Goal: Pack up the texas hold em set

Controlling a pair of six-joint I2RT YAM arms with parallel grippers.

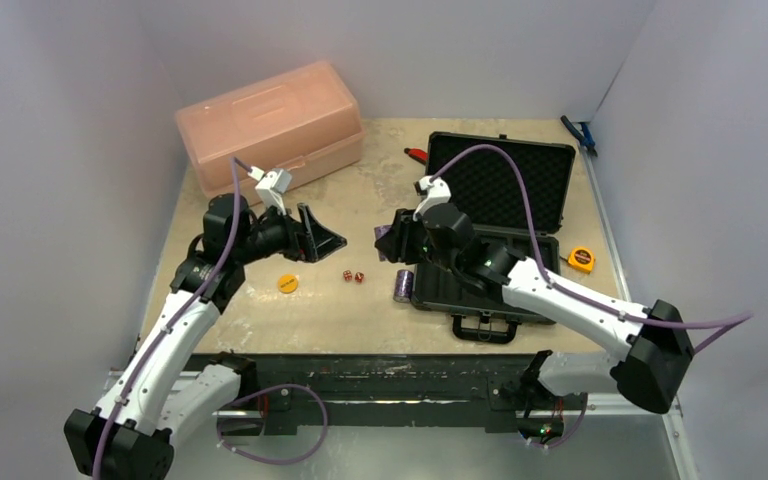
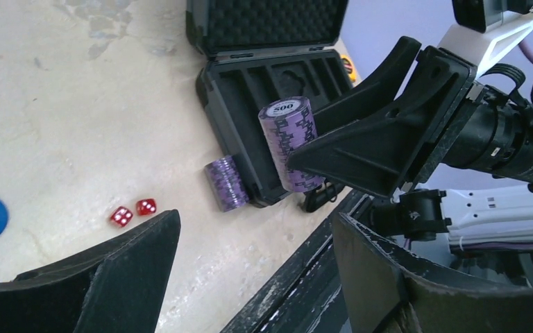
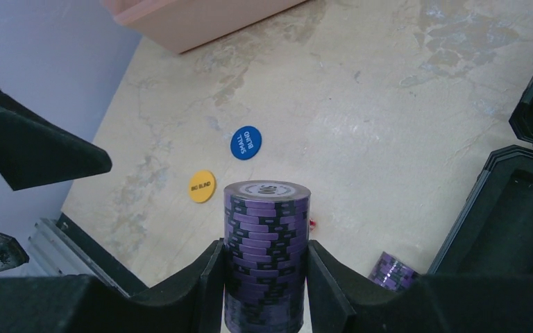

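The black briefcase (image 1: 505, 185) lies open at the right, its foam lid up; it also shows in the left wrist view (image 2: 271, 28). My right gripper (image 1: 392, 238) is shut on a purple chip stack (image 3: 267, 222), held above the table left of the case. A second purple stack (image 1: 403, 285) lies on its side against the case's front left corner. Two red dice (image 1: 353, 276) and the orange disc (image 1: 288, 283) lie on the table. My left gripper (image 1: 330, 240) is open and empty above the table, facing the right gripper.
A pink plastic box (image 1: 270, 125) stands at the back left. A yellow tape measure (image 1: 581, 259) lies right of the case. A blue disc (image 3: 245, 142) lies beyond the orange one. Small tools lie at the back edge (image 1: 580, 132).
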